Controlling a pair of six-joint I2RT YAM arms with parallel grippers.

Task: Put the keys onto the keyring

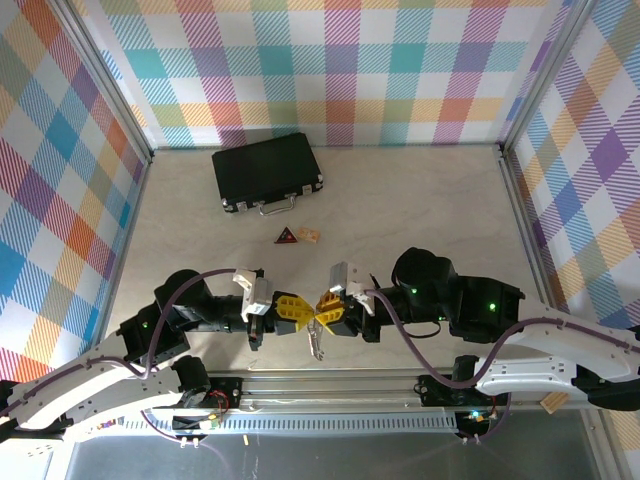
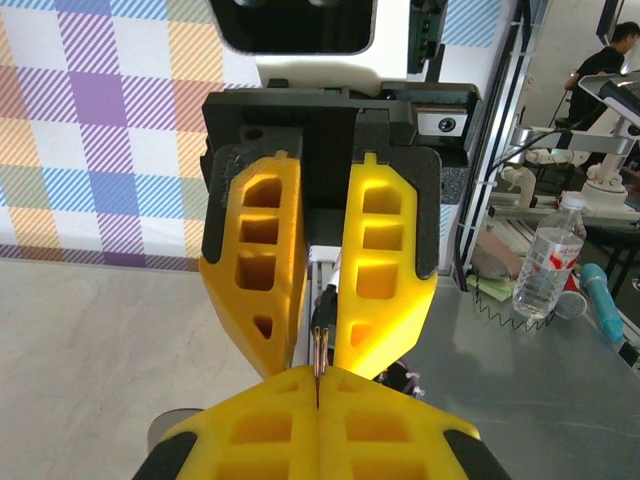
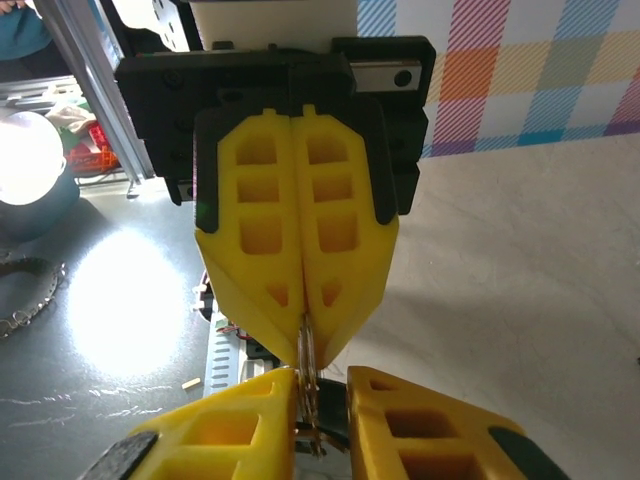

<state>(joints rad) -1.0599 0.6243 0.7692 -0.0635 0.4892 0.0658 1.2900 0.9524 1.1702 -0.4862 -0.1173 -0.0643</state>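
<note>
Thin silver wire keyring (image 1: 317,345) pinched in yellow left end effector (image 1: 303,314).

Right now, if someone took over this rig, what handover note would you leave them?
Left gripper: shut, pinching the keyring wire at its tips.
Right gripper: closing on the keyring wire.
Both meet tip to tip in the air, over the near edge of the table.
Done: the keyring is lifted.
Left: I cannot tell if the key is threaded yet; confirm, then release.
</note>
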